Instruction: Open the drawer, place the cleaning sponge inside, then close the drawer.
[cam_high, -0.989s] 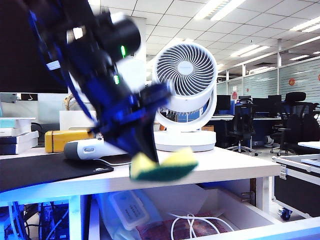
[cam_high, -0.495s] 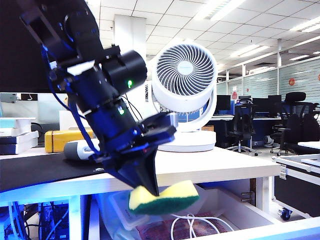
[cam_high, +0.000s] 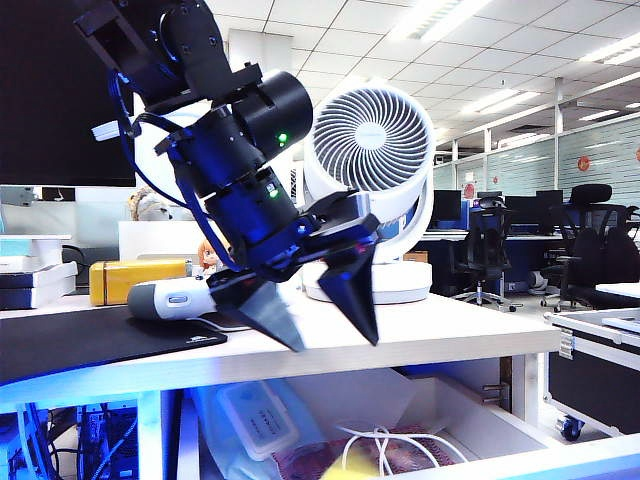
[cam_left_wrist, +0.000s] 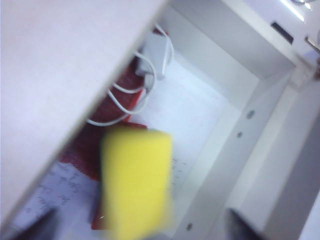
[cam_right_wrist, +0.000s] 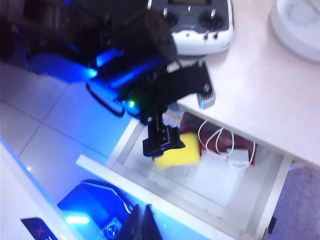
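The left gripper (cam_high: 318, 322) hangs with jaws spread at the worktop (cam_high: 440, 345) edge so the sponge (cam_right_wrist: 176, 151) lies below it in the open drawer (cam_right_wrist: 260, 197), while the right gripper (cam_right_wrist: 141, 220), closed and empty, waits by the drawer front.
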